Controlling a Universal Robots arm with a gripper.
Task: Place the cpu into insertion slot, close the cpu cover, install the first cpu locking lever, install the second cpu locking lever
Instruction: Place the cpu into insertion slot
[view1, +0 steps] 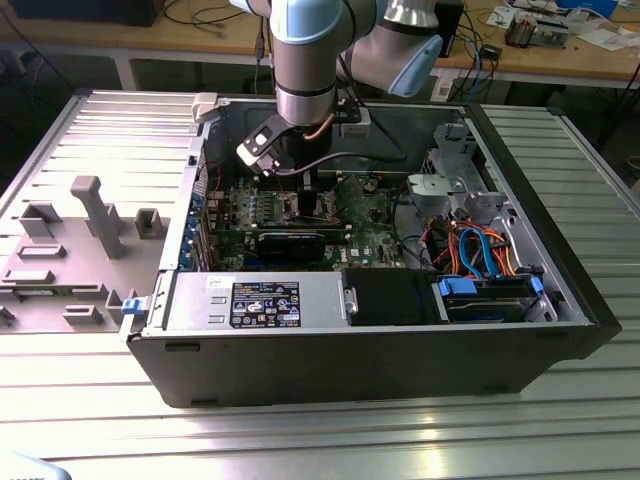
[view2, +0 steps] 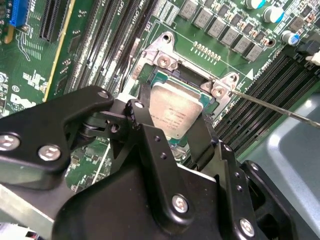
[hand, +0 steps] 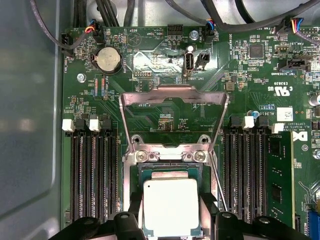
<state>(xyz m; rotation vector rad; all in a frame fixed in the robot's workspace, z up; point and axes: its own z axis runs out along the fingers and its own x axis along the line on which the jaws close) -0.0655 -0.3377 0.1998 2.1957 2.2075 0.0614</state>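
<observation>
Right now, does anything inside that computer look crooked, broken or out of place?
Nothing looks broken. The cpu cover stands flipped open and a thin lever sticks out sideways, but that fits: the fingers hold the cpu over the insertion slot.

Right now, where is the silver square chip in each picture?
Exterior view: too small to tell; the tool hangs over the green board.
Second wrist view: the chip sits gripped in the tool, beside the two-screw hinge.
First wrist view: the chip lies between two banks of black slots.
Shared landmark: the silver two-screw hinge.
</observation>
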